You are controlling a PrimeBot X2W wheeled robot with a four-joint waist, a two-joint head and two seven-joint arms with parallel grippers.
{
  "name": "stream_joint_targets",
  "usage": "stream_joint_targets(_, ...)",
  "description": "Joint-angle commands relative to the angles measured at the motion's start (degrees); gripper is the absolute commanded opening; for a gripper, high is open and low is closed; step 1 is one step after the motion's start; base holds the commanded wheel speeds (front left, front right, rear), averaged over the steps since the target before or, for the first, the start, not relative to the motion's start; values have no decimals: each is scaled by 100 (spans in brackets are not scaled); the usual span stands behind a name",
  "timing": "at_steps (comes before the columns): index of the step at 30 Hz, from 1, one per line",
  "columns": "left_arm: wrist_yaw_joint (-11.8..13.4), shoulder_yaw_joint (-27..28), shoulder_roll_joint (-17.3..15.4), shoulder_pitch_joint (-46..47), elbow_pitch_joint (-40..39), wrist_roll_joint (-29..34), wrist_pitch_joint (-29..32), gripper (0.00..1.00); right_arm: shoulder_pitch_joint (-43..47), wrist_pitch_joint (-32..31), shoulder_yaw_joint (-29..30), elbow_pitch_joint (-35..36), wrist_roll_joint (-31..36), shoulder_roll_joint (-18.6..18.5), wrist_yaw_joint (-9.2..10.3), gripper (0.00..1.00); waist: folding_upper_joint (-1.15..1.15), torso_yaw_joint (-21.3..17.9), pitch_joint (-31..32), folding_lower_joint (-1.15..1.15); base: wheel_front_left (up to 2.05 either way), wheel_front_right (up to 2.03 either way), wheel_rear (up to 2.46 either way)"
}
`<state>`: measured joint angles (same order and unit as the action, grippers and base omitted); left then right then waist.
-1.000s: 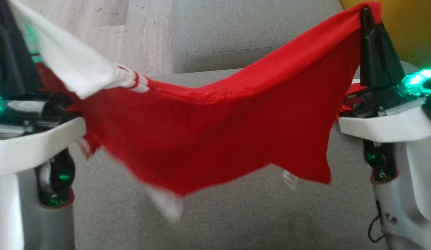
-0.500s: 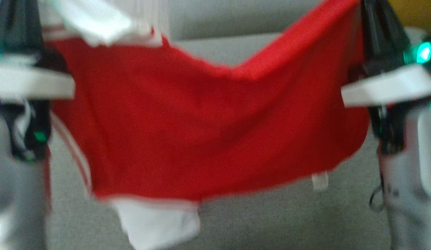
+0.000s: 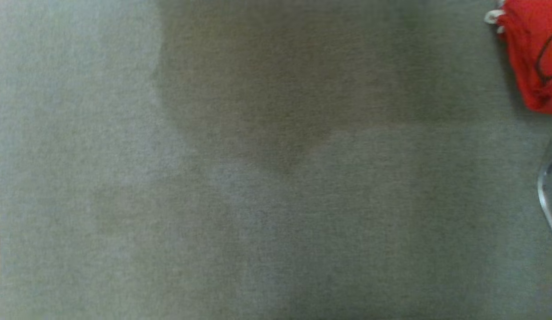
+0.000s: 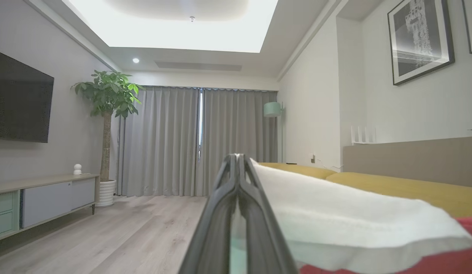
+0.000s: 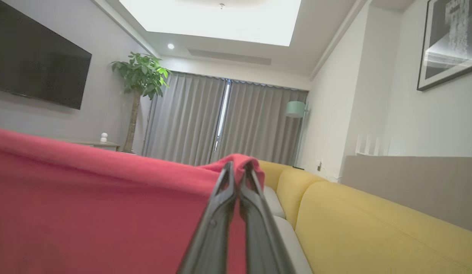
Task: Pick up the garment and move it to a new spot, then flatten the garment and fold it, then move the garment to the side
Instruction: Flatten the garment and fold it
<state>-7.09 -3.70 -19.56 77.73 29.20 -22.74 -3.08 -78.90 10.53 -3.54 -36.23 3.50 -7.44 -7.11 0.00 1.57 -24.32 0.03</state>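
Both ends of garment point(image 4: 334, 217) held in air: left fingers point(image 4: 238, 163) clamped shut on white sleeve, right fingers point(image 5: 238, 176) pinched shut on red edge. Cloth hung between two grips, likely so it spread out for carrying, then laying flat. Below head camera, grey cushion point(image 3: 258, 200) — probable new spot. At its far right, red cloth point(image 3: 533, 62) — could not tell if same garment.

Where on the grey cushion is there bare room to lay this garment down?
The grey cushion is bare across its left and middle, right up to the pale forearm at the head view's right edge. The crowded spot is the top right corner, where bunched red fabric sits.
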Motion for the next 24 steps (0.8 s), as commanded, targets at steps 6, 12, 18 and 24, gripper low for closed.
stream_joint_targets(6,-36,-388,-138,203,819,-137,-774,0,-87,383,468,-847,612,118,-37,0,0,324,-241,-3,0,0,0)
stream_joint_targets(12,-38,-1079,13,-552,1144,-509,-1072,0,662,430,358,-1515,1139,-98,-37,0,0,454,-190,-3,0,0,0)
stream_joint_targets(18,-39,-1675,-68,-1762,1147,-847,-1178,0,1505,435,180,-2399,1125,-212,-37,0,0,564,151,-3,0,0,0)
stream_joint_targets(24,-39,-1822,-281,-2987,652,-692,-1189,0,2035,432,-239,-3096,801,-260,-37,0,0,573,680,-3,0,0,0)
